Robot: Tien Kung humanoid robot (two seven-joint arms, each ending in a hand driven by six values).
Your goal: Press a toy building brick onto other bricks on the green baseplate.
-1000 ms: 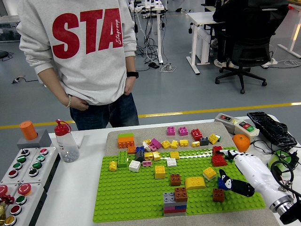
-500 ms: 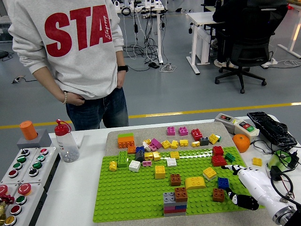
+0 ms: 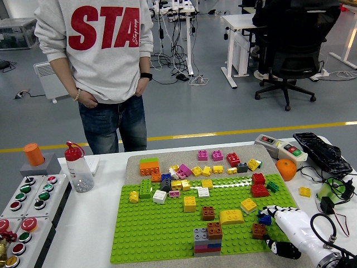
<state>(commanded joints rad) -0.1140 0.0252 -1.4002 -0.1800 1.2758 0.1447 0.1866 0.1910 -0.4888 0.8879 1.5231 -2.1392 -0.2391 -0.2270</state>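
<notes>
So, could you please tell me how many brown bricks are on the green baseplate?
3: one brown brick mid-plate, one atop the grey stack near the front edge, one beside the right hand. Others may be hidden.

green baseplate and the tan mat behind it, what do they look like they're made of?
Green baseplate: looks like hard moulded plastic, with a regular grid of studs and a slight sheen. Tan mat: looks like soft felt or fabric, flat matte, no glare, rounded corners; could also be foam, the view doesn't settle it.
</notes>
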